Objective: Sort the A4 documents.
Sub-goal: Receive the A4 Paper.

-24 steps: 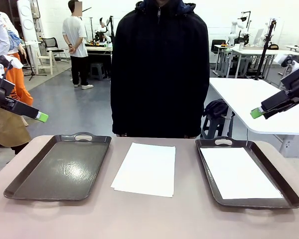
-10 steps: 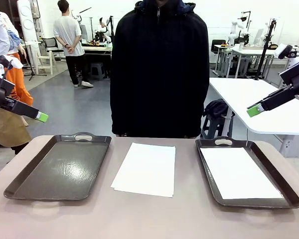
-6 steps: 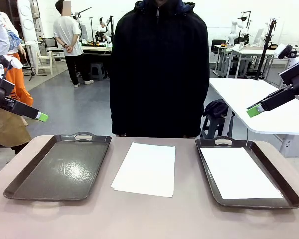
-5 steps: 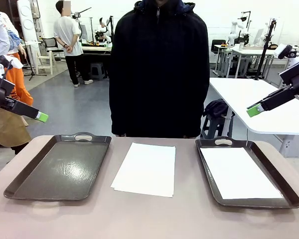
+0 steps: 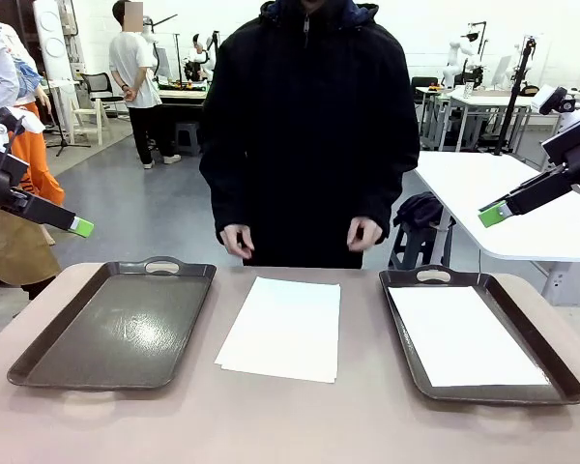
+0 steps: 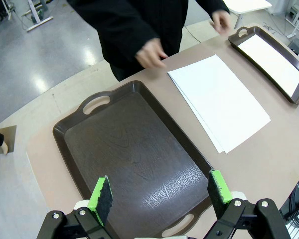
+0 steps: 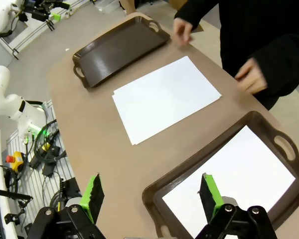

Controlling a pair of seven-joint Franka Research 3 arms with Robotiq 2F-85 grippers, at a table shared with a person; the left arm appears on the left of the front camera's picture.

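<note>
A small stack of white A4 documents lies on the table between two dark trays. One more white sheet lies in the right tray. The left tray holds nothing. My left gripper hangs open high above the left tray. High over the right tray, my right gripper is open too. The person's hands hover just beyond the table's far edge, near the stack.
The person in a black jacket stands at the far side of the table, behind the stack. A white table stands behind on the right. Bare tabletop runs along the near edge.
The person has brought both hands forward into view above the far edge of the table. My right arm has moved slightly, but neither my left arm nor any sheet has moved.
</note>
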